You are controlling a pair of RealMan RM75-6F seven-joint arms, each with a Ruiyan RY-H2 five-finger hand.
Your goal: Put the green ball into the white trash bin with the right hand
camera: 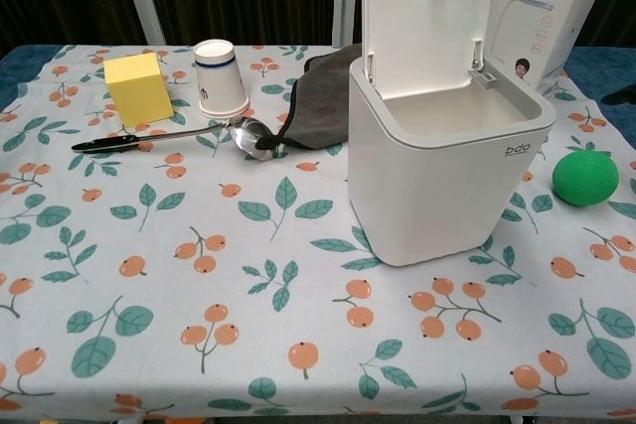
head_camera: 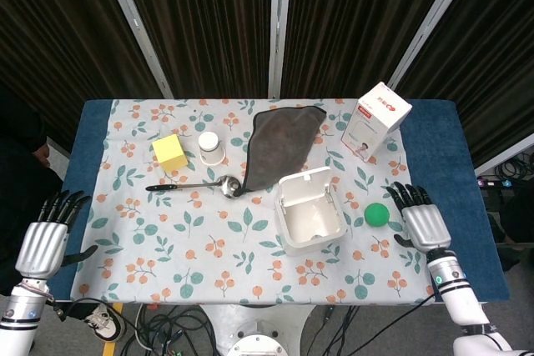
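Right hand (head_camera: 423, 221) empty, fingers spread, beside green ball (head_camera: 376, 214); in chest view barely a dark sliver at the edge

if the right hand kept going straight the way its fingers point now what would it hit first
Probably the white box. The right hand is open beside the green ball, with its fingers pointing up the table, so the line likely passes right of the ball toward the white box. Height is unclear.

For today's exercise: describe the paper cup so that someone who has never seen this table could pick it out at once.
Start at the floral tablecloth and go to its far left part, where a yellow block sits. Just right of it, behind the ladle, stands the paper cup. It is upside down, white with a dark band, the only round upright thing there.
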